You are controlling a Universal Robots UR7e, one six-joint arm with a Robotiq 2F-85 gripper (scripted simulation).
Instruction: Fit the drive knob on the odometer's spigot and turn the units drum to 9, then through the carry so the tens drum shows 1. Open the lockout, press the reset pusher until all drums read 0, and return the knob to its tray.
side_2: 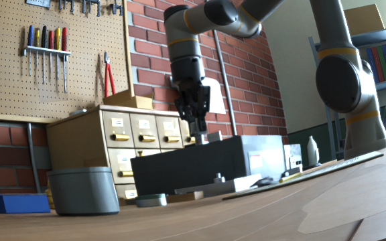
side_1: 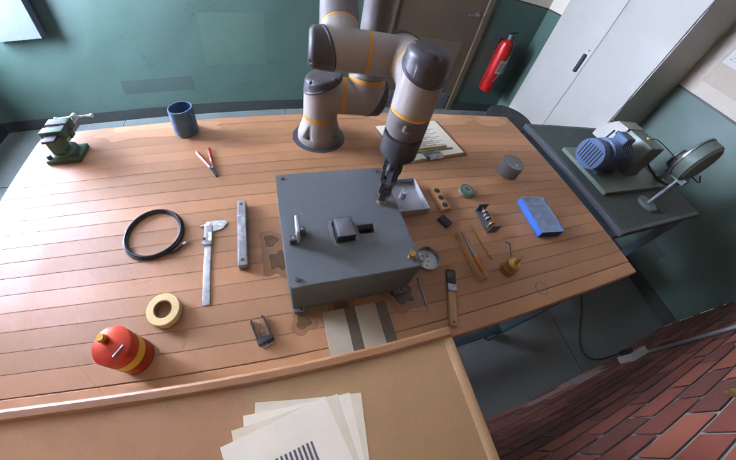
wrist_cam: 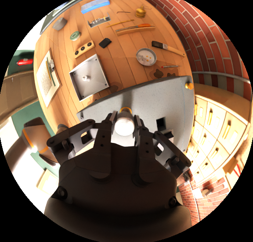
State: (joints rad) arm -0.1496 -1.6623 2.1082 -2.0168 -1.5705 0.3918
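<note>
The drive knob (wrist_cam: 124, 126), a pale knurled cylinder, sits between my two fingers, which clamp its sides, and a brass collar shows just under it. My gripper (wrist_cam: 124, 124) (side_1: 383, 194) (side_2: 198, 134) points straight down at the right rear corner of the grey odometer box (side_1: 341, 229) (side_2: 209, 164), with the knob at the box's top surface. The knob tray (side_1: 411, 196) (wrist_cam: 89, 77) lies beside the box on the right, empty except for its centre peg. On the box top stand a small lever (side_1: 296, 230) at the left and a dark raised block (side_1: 343, 229) with a window beside it.
Behind the box stands the arm's base (side_1: 318, 134), with a clipboard (side_1: 434, 142) to its right. Right of the tray lie a wooden block with holes (side_1: 440, 198), a small dish (side_1: 428, 257), files and a brush. Calipers (side_1: 208, 257) and a steel bar (side_1: 241, 233) lie left.
</note>
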